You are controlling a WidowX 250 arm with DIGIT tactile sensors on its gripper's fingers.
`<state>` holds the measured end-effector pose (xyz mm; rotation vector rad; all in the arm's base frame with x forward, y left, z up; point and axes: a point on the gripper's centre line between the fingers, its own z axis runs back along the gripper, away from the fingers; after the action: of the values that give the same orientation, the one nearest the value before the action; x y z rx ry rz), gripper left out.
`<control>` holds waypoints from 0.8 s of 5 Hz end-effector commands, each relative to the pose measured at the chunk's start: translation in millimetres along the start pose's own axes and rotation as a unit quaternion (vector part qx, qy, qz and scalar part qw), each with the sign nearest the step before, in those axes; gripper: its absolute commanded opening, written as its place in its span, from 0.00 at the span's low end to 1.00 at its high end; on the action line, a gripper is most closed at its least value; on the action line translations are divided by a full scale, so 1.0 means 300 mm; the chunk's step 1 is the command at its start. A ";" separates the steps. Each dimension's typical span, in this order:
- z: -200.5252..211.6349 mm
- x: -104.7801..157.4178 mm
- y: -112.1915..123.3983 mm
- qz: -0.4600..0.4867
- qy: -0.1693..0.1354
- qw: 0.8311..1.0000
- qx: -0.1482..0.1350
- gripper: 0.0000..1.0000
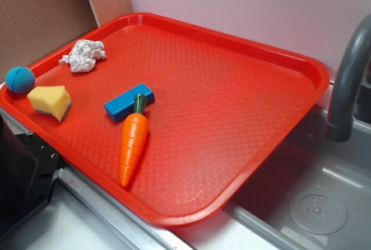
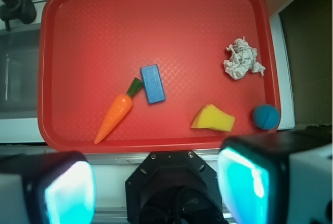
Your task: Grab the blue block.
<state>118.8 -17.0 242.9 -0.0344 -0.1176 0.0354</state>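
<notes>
The blue block (image 1: 129, 102) (image 2: 153, 83) lies flat on the red tray (image 1: 243, 105) (image 2: 93, 26), left of the middle, its long side against the green top of a toy carrot (image 1: 134, 139) (image 2: 115, 114). In the wrist view my gripper (image 2: 156, 190) hangs high above the tray's near edge, well away from the block. Its two fingers (image 2: 67, 193) stand far apart with nothing between them. The gripper does not show in the exterior view.
A yellow sponge wedge (image 1: 50, 101) (image 2: 213, 119), a teal knitted ball (image 1: 20, 80) (image 2: 266, 116) and a crumpled white paper (image 1: 84, 55) (image 2: 242, 59) lie near one tray end. A grey tap (image 1: 348, 82) and sink (image 1: 319, 203) border the other. The robot's black base (image 2: 174, 187) sits below me.
</notes>
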 end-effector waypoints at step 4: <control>-0.455 0.058 0.045 -0.143 0.020 0.988 -0.060 1.00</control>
<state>150.5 -8.7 103.7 -0.1488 -0.0529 -0.2706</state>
